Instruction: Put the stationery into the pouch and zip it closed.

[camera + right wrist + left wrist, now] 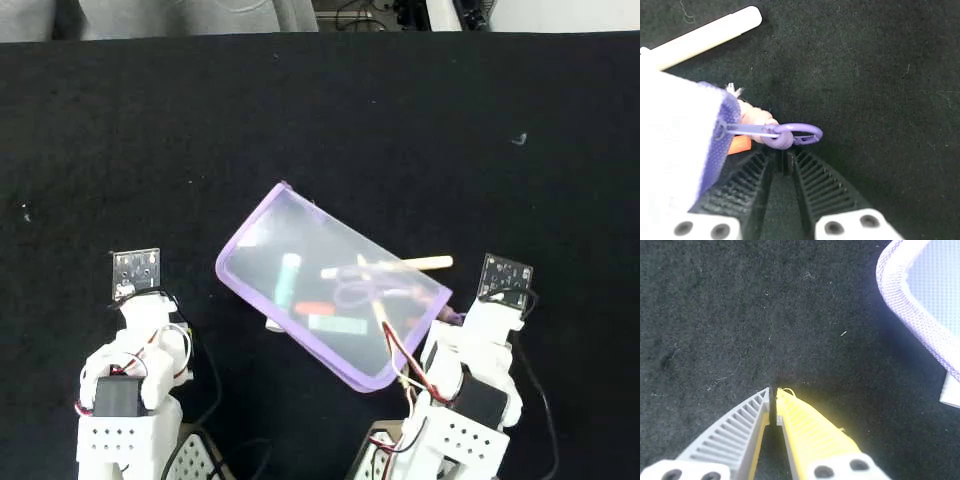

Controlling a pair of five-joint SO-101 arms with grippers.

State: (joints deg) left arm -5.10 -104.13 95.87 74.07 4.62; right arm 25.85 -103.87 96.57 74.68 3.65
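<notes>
A translucent pouch (330, 285) with purple trim lies tilted mid-table. Under it, seen through it, are a teal stick (288, 278), a red piece (310, 307), a teal eraser (337, 324) and a purple looped item (352, 294). A cream pen (425, 263) pokes out past the pouch's right corner; it is also in the right wrist view (705, 35). My right gripper (785, 156) sits at that corner, shut on the purple zipper pull (792, 135). My left gripper (773, 392) is shut on nothing, over bare cloth a short way from the pouch's left corner (905, 300).
Black cloth covers the table (400, 120). A small white piece (272, 324) peeks out under the pouch's near edge, also in the left wrist view (952, 390). The left arm (135, 360) and right arm (480, 370) stand at the front edge.
</notes>
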